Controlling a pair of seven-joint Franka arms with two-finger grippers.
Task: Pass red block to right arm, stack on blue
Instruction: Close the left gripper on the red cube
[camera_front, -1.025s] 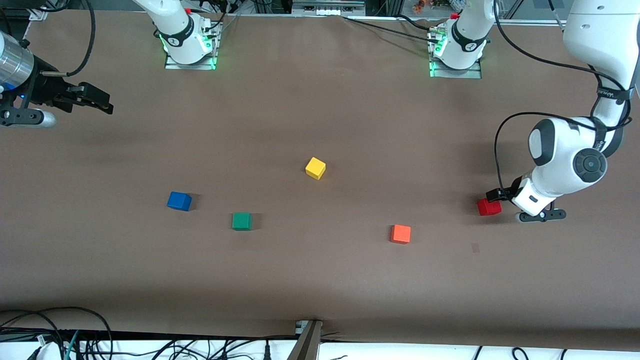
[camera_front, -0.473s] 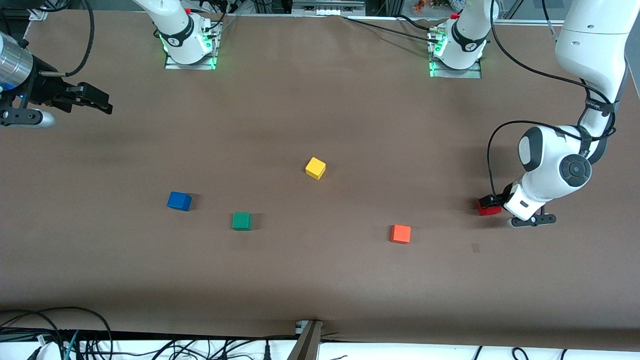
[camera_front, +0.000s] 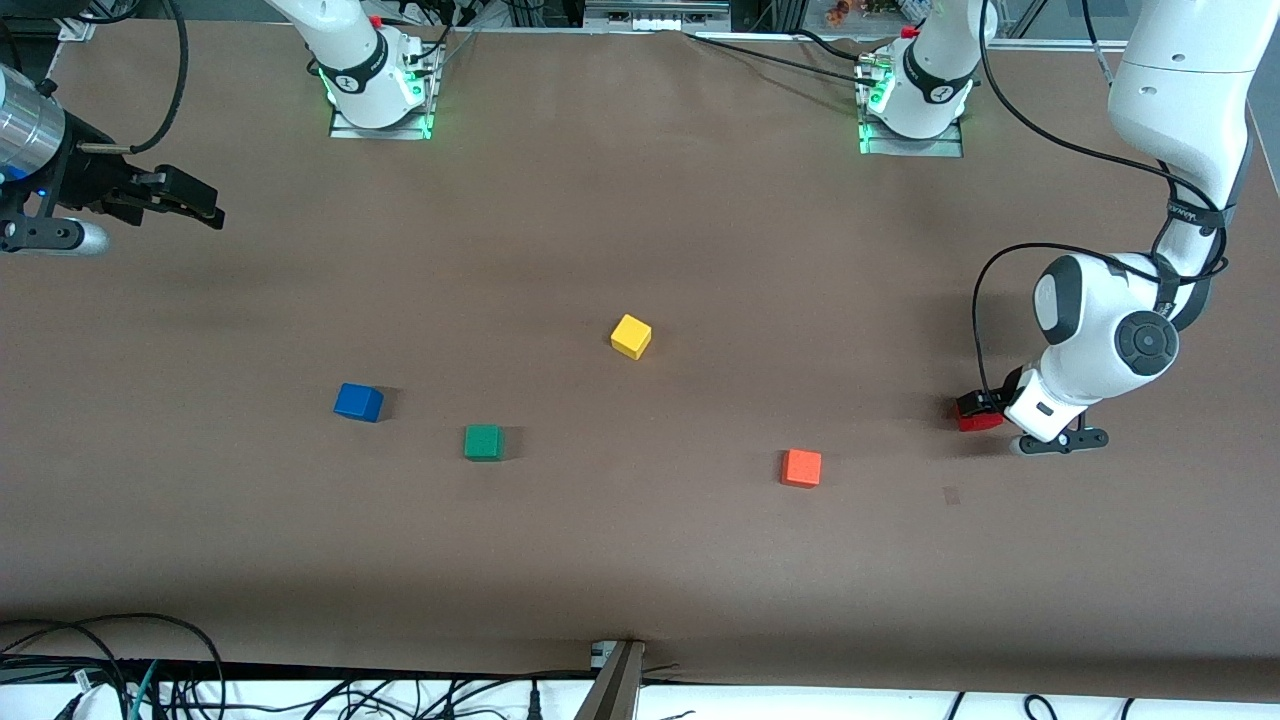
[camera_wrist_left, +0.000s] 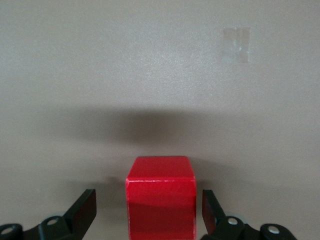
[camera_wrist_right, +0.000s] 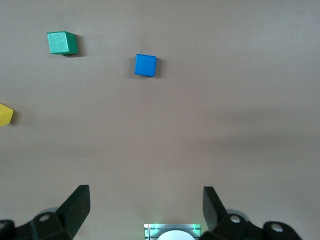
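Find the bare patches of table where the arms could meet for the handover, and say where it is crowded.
Bare brown table runs between the yellow block and the two bases. Another strip lies nearer the camera than the green block and orange block. Tightest: the open left gripper straddling the red block.

front: we look down from high across the table (camera_front: 640, 560), bases at 12 o'clock | left wrist: close, facing down on the red block (camera_wrist_left: 160, 197), shared with front | right wrist: higher, shares the blue cube (camera_wrist_right: 145, 65) with front
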